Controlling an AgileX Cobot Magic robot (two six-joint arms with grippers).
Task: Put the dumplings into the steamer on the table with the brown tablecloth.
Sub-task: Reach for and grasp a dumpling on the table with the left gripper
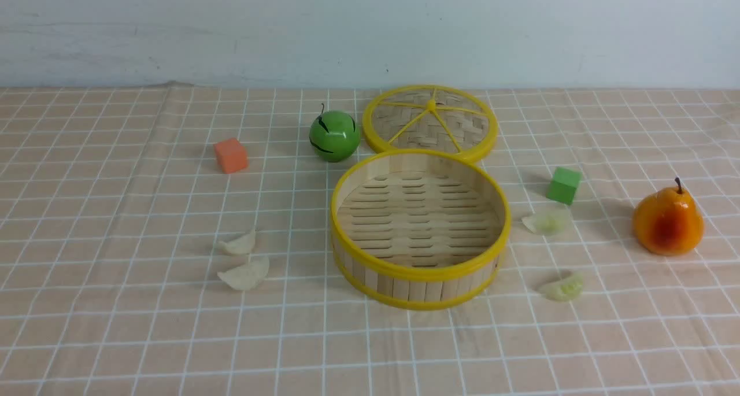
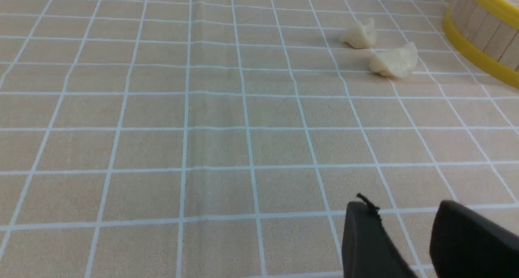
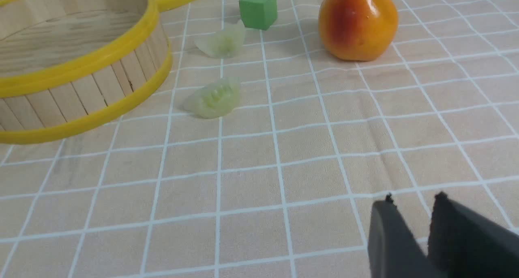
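Note:
The steamer [image 1: 416,273] stands empty at the middle of the brown tablecloth [image 1: 115,338] that covers the table. Two off-white dumplings [image 1: 238,244] [image 1: 245,273] lie to its left, two pale green dumplings [image 1: 547,219] [image 1: 563,287] to its right. Neither arm shows in the front view. In the left wrist view my left gripper [image 2: 405,207] is open and empty above bare cloth, well short of the white dumplings [image 2: 359,34] [image 2: 394,61] and the steamer [image 2: 482,30]. My right gripper [image 3: 412,200] stands narrowly open and empty, short of the green dumplings [image 3: 213,99] [image 3: 222,42] and the steamer [image 3: 81,87].
The woven lid [image 1: 430,121] lies flat behind the steamer, with a green apple [image 1: 333,136] beside it. An orange cube [image 1: 230,155] sits at the far left. A green cube [image 1: 563,184] [image 3: 258,8] and a pear [image 1: 668,221] [image 3: 357,22] stand on the right.

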